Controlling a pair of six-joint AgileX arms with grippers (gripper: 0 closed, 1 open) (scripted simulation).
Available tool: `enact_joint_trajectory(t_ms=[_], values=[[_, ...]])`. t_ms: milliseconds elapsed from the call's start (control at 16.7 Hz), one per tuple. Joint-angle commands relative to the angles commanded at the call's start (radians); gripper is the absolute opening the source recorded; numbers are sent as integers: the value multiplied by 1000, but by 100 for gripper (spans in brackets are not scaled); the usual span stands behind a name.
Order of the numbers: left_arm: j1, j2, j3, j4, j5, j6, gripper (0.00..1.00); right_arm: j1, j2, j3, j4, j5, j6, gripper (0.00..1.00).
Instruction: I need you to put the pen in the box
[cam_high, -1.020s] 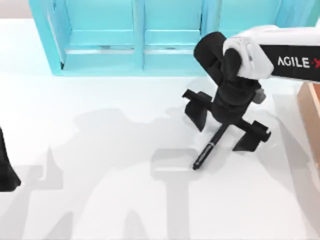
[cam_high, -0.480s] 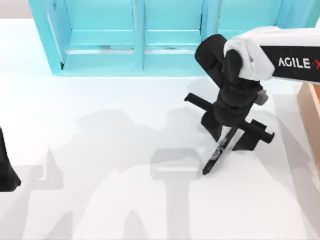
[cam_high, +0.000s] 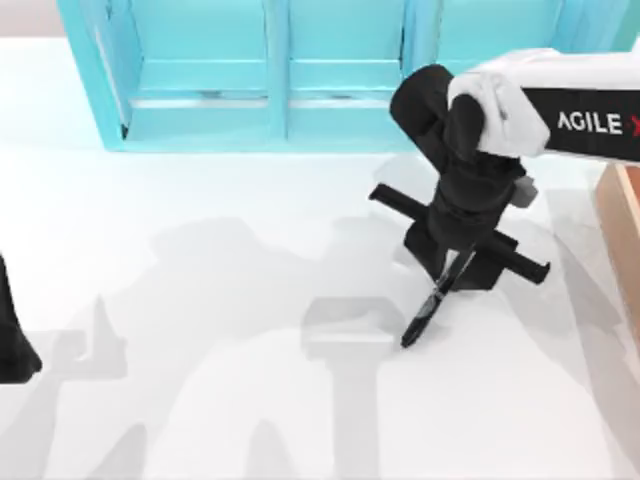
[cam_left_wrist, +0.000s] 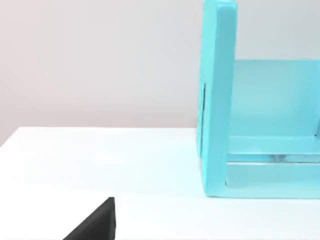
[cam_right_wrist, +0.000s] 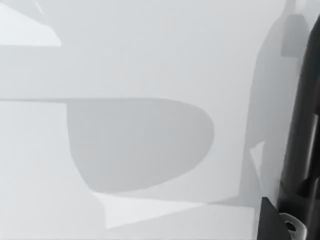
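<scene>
Since a second ago the right end effector (cam_high: 458, 265) has drawn its two fingers together from a wide spread until they press on the upper part of the pen (cam_high: 432, 305), and the pen itself has shifted a little toward the top view's right. Nearest the bottom of the top view lies bare white table (cam_high: 200, 400), crossed by grey shadows of the arms. At the table's left edge the left end effector (cam_high: 12, 335) sits parked as a dark shape; whether its fingers are apart or together cannot be told. Farther up, right of centre, the pen slants from its lower tip on the table up into the closed fingers: it is slim and black, with a thin pale band near its middle. In the right wrist view it (cam_right_wrist: 302, 125) runs as a long dark bar along one edge. At the table's right edge a strip of the tan box (cam_high: 620, 225) shows, with an orange-brown inner face, near the pen but apart from it. Farthest back stands a light-blue shelf unit (cam_high: 280, 90) with compartments, also seen in the left wrist view (cam_left_wrist: 220, 100).
</scene>
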Motion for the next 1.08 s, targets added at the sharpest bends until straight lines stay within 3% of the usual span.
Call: enact_joint_trajectory(t_ms=[480,840,1080], values=[[0,0,0,0,0,0,100,0,-77,226,-314,0,-4,0],[0,0,0,0,0,0,100,-2,-85,244,-334,-1,-5,0],[0,0,0,0,0,0,100,-107,-114,221,-337,-2,-4,0]])
